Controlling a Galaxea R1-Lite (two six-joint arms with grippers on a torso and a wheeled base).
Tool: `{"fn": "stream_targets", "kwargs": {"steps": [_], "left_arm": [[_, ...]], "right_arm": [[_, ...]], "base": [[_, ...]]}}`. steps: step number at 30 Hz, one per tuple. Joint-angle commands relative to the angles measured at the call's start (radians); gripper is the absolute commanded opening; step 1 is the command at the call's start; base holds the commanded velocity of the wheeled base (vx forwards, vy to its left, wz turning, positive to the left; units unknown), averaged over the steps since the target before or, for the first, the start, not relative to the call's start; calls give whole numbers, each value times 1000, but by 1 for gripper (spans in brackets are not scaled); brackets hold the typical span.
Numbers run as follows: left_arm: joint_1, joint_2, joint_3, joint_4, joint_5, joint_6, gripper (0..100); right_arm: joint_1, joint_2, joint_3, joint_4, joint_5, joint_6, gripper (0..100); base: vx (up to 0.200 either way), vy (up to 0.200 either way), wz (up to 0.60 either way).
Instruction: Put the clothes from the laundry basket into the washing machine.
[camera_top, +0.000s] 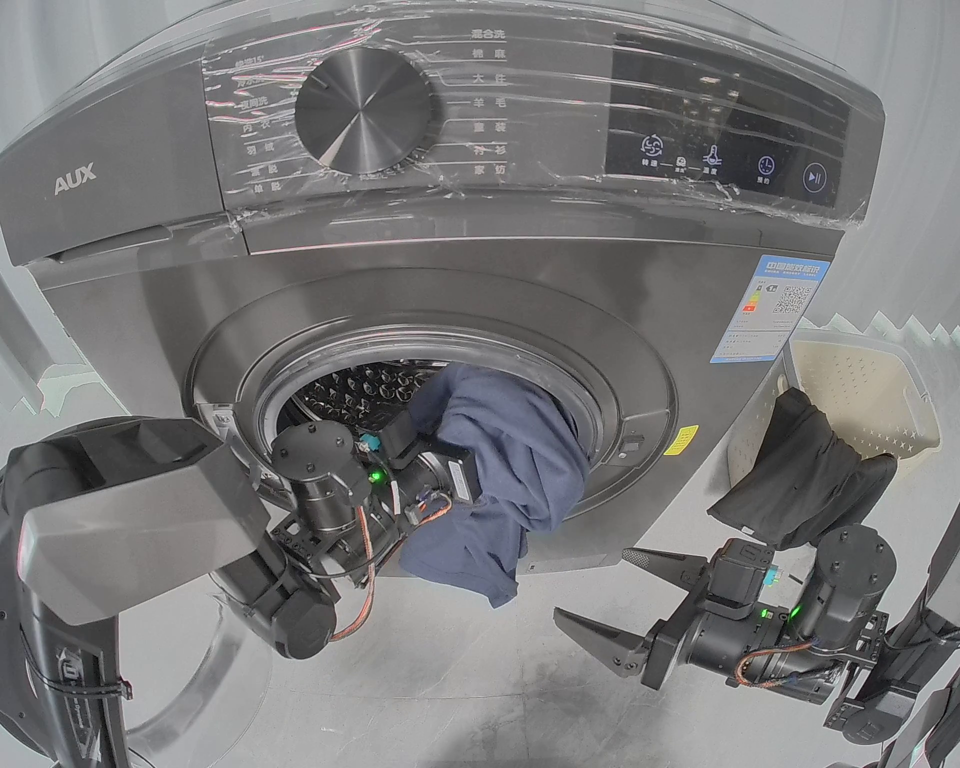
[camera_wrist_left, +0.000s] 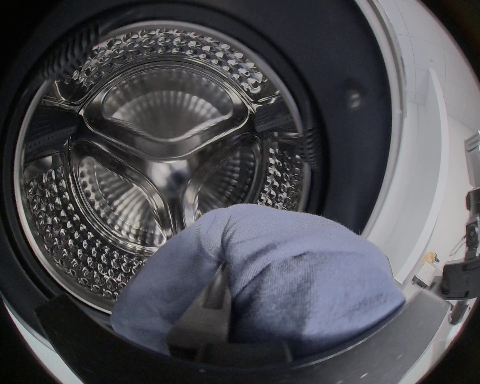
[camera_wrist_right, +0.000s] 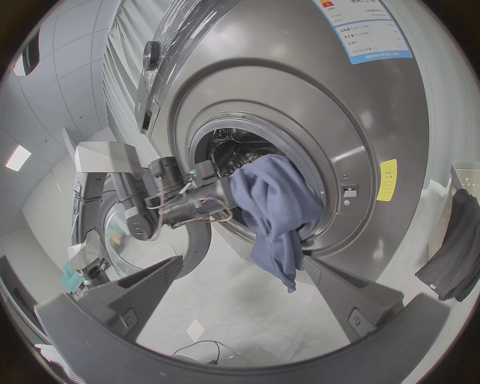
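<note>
The left claw (camera_wrist_left: 215, 300) sits at the mouth of the washing machine (camera_top: 500, 270), its fingers drawn together on a fold of a blue garment (camera_top: 510, 470). The cloth is bunched over the claw and hides most of it. From the left wrist view, the top of the garment lies just inside the door ring, in front of the bare steel drum (camera_wrist_left: 160, 130). In the head view the rest of it spills out over the lower lip of the opening and hangs down the front panel, its tail close to the floor (camera_top: 450, 680) without clearly touching it.

The right claw (camera_top: 592, 585) hovers well above the floor in front of the machine, to the right of the opening. Its two fingers are spread wide with nothing between them, and it is apart from the blue garment.

Beyond it, a cream laundry basket (camera_top: 880, 390) stands just beside the machine's right side. A black garment (camera_top: 800, 480) is draped over its near rim and hangs down its outside wall. The machine's round door (camera_wrist_right: 145, 245) is swung open on the left.
</note>
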Motion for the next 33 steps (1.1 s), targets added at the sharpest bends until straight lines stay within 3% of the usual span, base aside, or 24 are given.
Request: {"fn": "stream_targets", "kwargs": {"steps": [1,6,10,14,17,24,33], "left_arm": [[39,107,-108,4,3,-3,0],[99,162,-236,10,13,-2,0],[93,187,-271,22,17,-3,0],[85,233,-351,36,59,-2,0],[82,251,-429,85,95,-2,0],[103,254,-565,249,100,-8,0],[148,268,-697,350,141,-9,0]], "right_arm": [[29,4,1,-1,-1,1,100],[36,7,1,-1,-1,3,100],[40,14,0,-1,-3,3,100],[49,25,0,-1,-18,4,100],[52,25,0,-1,-40,7,100],[77,37,-3,-1,-44,15,100],[80,51,-2,-1,-47,20,100]], "base": [[0,0,0],[0,0,0],[0,0,0],[0,0,0],[0,0,0],[0,0,0],[0,0,0]]}}
